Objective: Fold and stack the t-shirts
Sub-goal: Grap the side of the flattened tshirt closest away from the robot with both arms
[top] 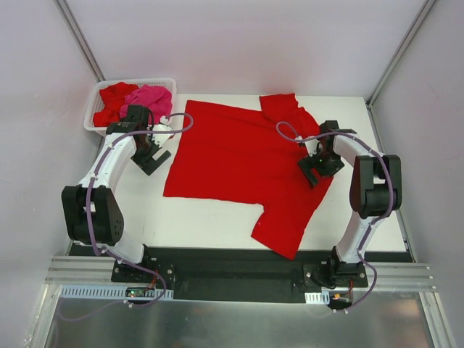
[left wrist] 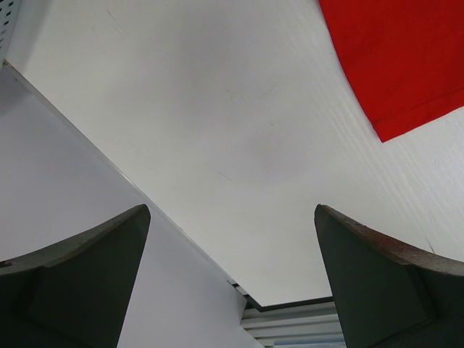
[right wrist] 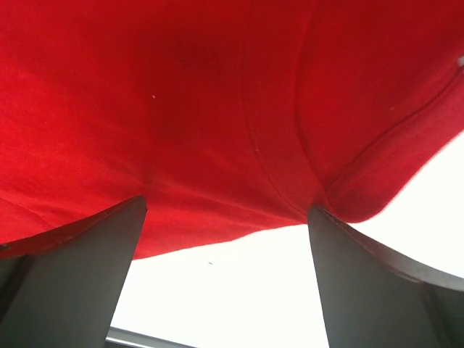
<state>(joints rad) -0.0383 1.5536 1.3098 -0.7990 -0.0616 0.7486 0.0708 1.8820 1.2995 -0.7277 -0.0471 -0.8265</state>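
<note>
A bright red t-shirt [top: 239,159] lies spread flat on the white table, its sleeves at the far right and near right. My left gripper [top: 152,156] is open and empty just left of the shirt's left edge; the left wrist view shows only a corner of the shirt [left wrist: 406,58]. My right gripper [top: 317,168] is open over the shirt's right edge near the collar; the right wrist view shows red cloth [right wrist: 217,109] and a seam between the fingers. A hot pink t-shirt [top: 152,98] and another red t-shirt [top: 112,98] lie crumpled in the basket.
The white lattice basket [top: 90,116] stands at the table's far left corner, just behind my left arm. Bare white table [top: 210,217] lies in front of the shirt. Grey walls close in left, right and back.
</note>
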